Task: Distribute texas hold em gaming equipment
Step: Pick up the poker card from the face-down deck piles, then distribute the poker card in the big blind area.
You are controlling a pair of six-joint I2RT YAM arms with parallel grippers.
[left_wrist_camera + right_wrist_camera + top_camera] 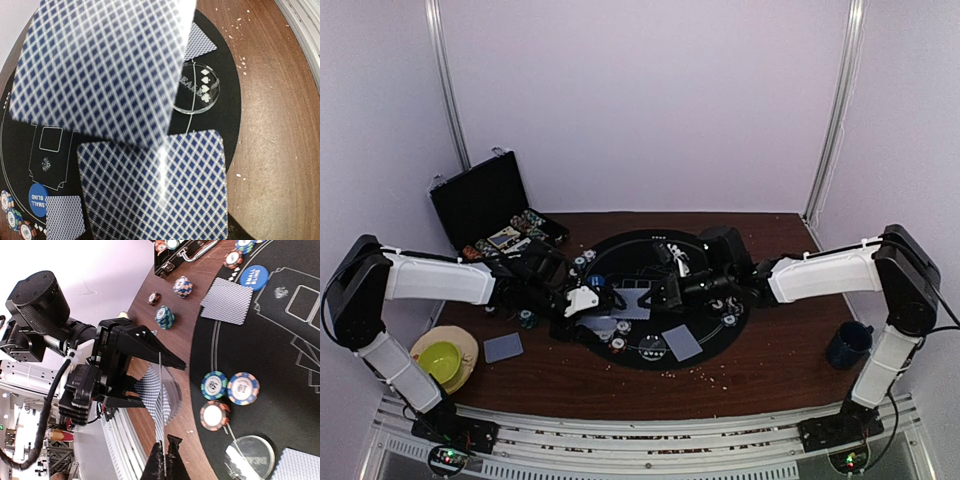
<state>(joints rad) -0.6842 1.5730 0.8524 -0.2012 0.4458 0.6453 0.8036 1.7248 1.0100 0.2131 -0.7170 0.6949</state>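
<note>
Both grippers meet over the black round mat. My left gripper is shut on a deck of blue-backed playing cards; its black fingers show in the right wrist view. My right gripper is shut on the edge of one card, pinched between the fingertips. That card stands blurred above the deck. Striped chips lie on the mat near the clear dealer disc. A blue small-blind disc sits beside a dealt card.
The open black case stands at the back left, with chip stacks on the wood near it. One card lies off the mat, front left, beside a green bowl. A dark blue mug stands at the right. Crumbs dot the table.
</note>
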